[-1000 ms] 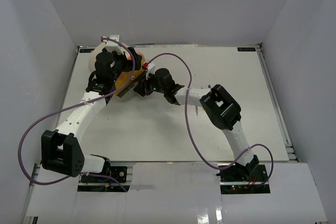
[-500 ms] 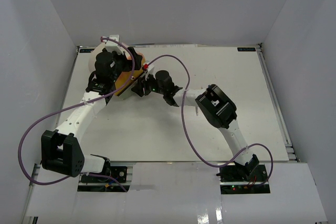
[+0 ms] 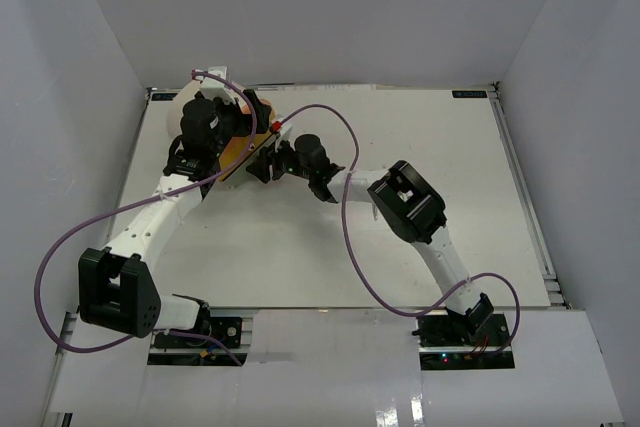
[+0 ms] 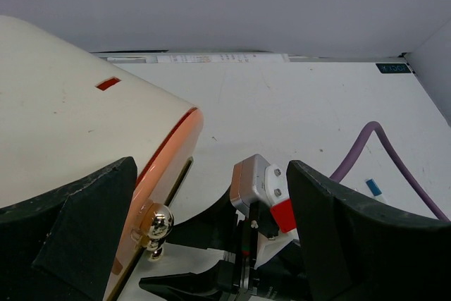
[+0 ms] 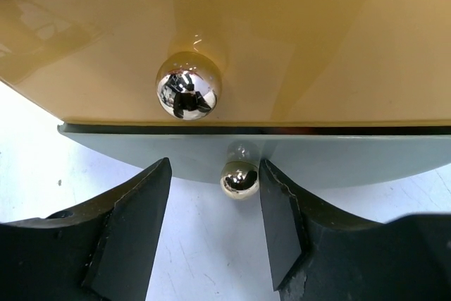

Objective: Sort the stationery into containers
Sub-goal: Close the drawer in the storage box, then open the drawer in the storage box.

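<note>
Sitting between the half-parted fingers of the right gripper (image 5: 215, 174), nearer its right one, the lower brass knob (image 5: 239, 179) is not yet pinched. It juts straight toward the wrist from the grey-green drawer (image 5: 141, 156) under the yellow band (image 5: 296, 47). The left gripper (image 4: 211, 174) hangs spread wide over the cream organizer (image 4: 63, 125) at the far left of the table (image 3: 400, 147), holding nothing; no pens show.

The left arm (image 3: 150, 222) and the right arm (image 3: 445, 262) are built of white tubular links joined by blocky black joint housings. Each is trailed by a purple cable (image 3: 352, 247), looped wide from a black base (image 3: 455, 332). A red connector (image 3: 276, 125) is fitted at one cable's end. The left claw (image 4: 211, 237) and the right claw (image 5: 215, 223) are formed of matte black, wedge-shaped fingers (image 5: 130, 230). A grey metal block (image 4: 255, 180) with two screws is seen beside a red part (image 4: 283, 215).
</note>
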